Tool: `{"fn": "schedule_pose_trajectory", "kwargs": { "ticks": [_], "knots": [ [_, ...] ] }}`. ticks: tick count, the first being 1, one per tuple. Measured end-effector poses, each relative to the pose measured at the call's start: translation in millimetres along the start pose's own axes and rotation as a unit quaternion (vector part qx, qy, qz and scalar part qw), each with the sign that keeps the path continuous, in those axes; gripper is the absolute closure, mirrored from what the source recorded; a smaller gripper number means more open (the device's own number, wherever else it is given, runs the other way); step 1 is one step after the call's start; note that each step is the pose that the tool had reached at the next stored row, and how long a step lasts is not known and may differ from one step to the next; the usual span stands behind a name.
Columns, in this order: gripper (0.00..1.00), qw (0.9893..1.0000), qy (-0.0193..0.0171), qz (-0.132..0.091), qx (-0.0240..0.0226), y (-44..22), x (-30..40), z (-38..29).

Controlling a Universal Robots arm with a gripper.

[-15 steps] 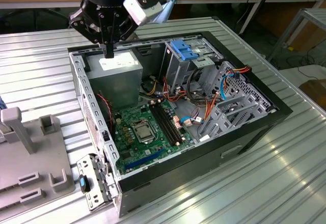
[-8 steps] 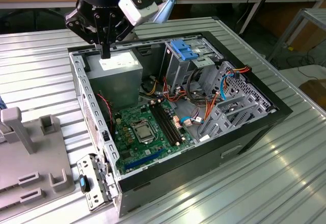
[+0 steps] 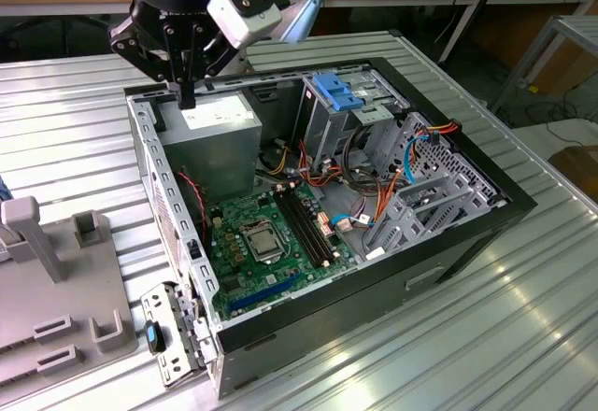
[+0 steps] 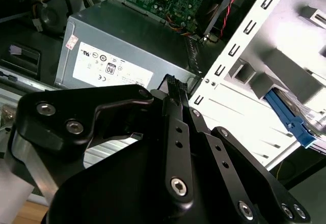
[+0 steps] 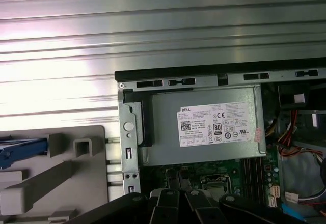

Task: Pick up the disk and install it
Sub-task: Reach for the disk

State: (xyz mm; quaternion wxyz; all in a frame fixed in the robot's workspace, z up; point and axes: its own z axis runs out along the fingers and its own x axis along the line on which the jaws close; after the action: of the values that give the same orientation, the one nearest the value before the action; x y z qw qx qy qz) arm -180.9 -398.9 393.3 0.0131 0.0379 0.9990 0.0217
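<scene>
Surface, exterior view: ribbed metal table; workbenches along the back.
Arm, exterior view: comes down over the far corner of the open computer case. The gripper points straight down, tips just above the silver power supply. Fingers are pressed together with nothing between them.
Surroundings, exterior view: green motherboard on the case floor, with orange and red cables tangled beside it. A blue-tabbed drive cage is toward the exterior view's right of the arm. A grey moulded fixture sits on the table at the exterior view's left, just beside the case.
Gripper, second wrist view: black bolted linkages; the gripper tips meet over the power supply's edge, empty.
Disk, second wrist view: the disk lies outside the case on the fixture, beyond the slotted back panel. Bright blue frame with grey metal beside it, well apart from the fingertips.
Gripper, first wrist view: dark gripper links hang over the motherboard.
Disk, first wrist view: a blue strip of the disk rests on the fixture.
Materials, first wrist view: the power supply is a matte grey box with a white label, tucked into the case corner. The table ribs catch glare.
</scene>
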Motion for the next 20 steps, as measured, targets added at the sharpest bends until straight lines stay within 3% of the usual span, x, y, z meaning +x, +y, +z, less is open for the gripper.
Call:
{"fn": "schedule_pose_trajectory", "kwargs": {
  "ticks": [20],
  "knots": [
    [0.89,1.0000,0.0000,0.000,0.0000,-1.6,20.8,-0.6]
  ]
}}
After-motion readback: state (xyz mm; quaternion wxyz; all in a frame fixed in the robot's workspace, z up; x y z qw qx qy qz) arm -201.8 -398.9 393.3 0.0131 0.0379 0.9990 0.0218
